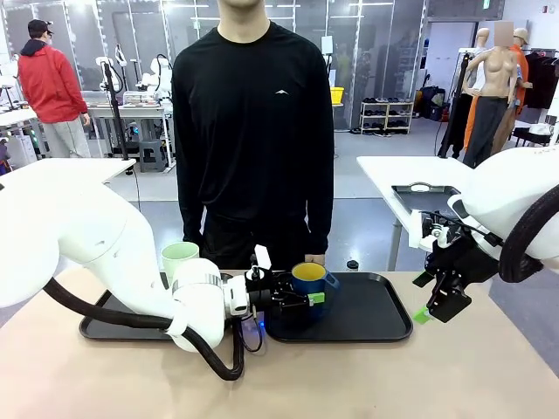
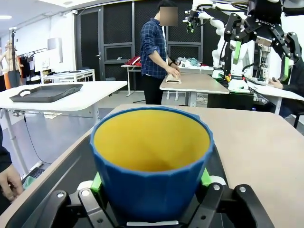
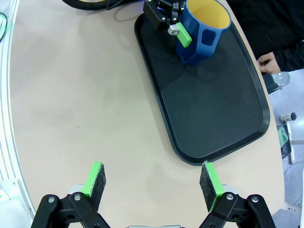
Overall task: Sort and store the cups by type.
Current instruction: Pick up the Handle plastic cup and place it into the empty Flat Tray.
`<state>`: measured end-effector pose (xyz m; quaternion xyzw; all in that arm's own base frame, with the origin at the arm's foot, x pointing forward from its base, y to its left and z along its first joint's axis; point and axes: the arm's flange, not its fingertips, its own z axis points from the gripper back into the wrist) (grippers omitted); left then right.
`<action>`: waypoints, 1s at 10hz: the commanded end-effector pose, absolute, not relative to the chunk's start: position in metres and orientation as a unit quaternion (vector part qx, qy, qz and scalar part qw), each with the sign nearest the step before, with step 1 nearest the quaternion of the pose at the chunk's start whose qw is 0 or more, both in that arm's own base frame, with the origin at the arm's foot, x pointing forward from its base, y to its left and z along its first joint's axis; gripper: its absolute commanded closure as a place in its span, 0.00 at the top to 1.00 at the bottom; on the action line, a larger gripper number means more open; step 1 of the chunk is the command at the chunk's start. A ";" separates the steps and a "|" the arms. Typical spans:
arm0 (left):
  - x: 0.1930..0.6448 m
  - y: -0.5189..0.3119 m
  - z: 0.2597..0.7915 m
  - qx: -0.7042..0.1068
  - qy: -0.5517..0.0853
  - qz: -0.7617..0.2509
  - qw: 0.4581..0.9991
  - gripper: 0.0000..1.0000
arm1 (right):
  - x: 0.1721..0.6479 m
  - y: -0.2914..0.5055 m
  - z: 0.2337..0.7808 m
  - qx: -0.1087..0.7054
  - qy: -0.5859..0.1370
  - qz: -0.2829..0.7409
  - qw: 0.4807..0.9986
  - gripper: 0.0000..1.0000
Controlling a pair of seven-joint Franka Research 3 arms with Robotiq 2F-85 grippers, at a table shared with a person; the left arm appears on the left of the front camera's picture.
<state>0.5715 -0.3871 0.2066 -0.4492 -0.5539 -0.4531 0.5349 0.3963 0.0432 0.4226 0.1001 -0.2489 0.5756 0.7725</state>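
Note:
The dark blue mug with a yellow inside stands on the black tray, toward its left end. My left gripper reaches in from the left with a green pad on each side of the mug, jaws slightly apart from its wall, open. In the right wrist view the mug rests flat on the tray. The pale mint-green tumbler stands upright behind my left arm. My right gripper hovers open over the bare table, right of the tray, holding nothing.
A second black tray lies at the left, mostly hidden by my left arm. A person in black stands at the far edge, one hand near the tray's far rim. Bare tabletop lies in front of the trays.

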 end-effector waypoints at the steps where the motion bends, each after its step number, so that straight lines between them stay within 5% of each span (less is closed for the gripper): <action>1: 0.572 -0.390 0.190 -0.449 -0.553 -0.456 0.533 0.93 | 0.395 0.046 0.422 0.094 -0.245 0.568 0.780 1.00; 2: 0.572 -0.391 0.189 -0.450 -0.552 -0.456 0.534 1.00 | 0.395 0.046 0.422 0.094 -0.245 0.568 0.780 1.00; 10: 0.544 -0.370 0.185 -0.415 -0.541 -0.476 0.555 1.00 | 0.395 0.046 0.422 0.094 -0.245 0.568 0.780 1.00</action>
